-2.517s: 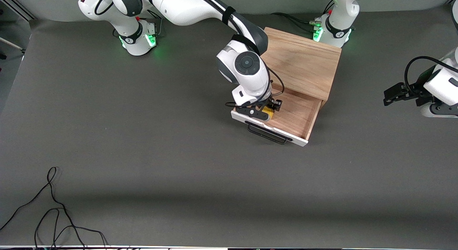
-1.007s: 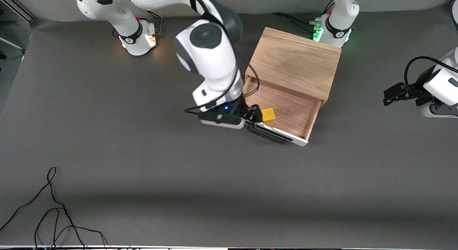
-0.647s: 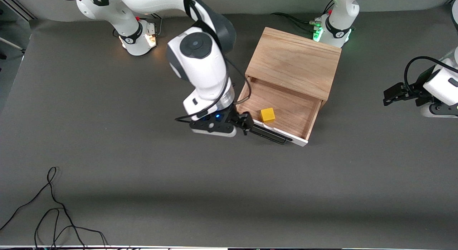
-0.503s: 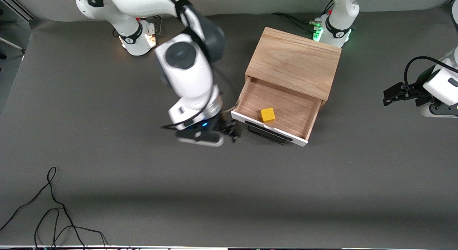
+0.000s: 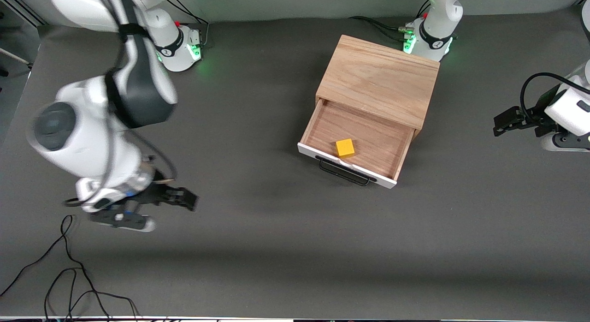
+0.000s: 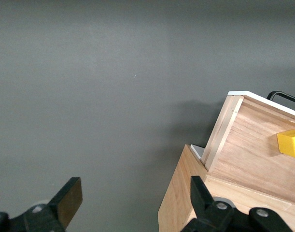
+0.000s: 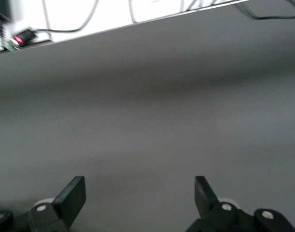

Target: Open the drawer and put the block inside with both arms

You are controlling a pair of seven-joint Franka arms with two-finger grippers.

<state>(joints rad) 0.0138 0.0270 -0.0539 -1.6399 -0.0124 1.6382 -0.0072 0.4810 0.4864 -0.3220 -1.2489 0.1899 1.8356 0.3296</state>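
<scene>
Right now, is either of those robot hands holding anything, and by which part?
Nothing is held. The right gripper hangs open over bare table, the left gripper waits open at its end, and the yellow block lies loose in the open drawer.

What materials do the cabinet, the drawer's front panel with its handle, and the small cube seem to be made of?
Cabinet: likely light wood, matt, with visible grain lines. Drawer floor: browner wood, also grained. Front panel: smooth white, perhaps painted board or plastic. Handle: thin black bar, probably metal. Block: uniform bright yellow with no grain showing, so plastic or painted wood; I cannot tell which.
</scene>
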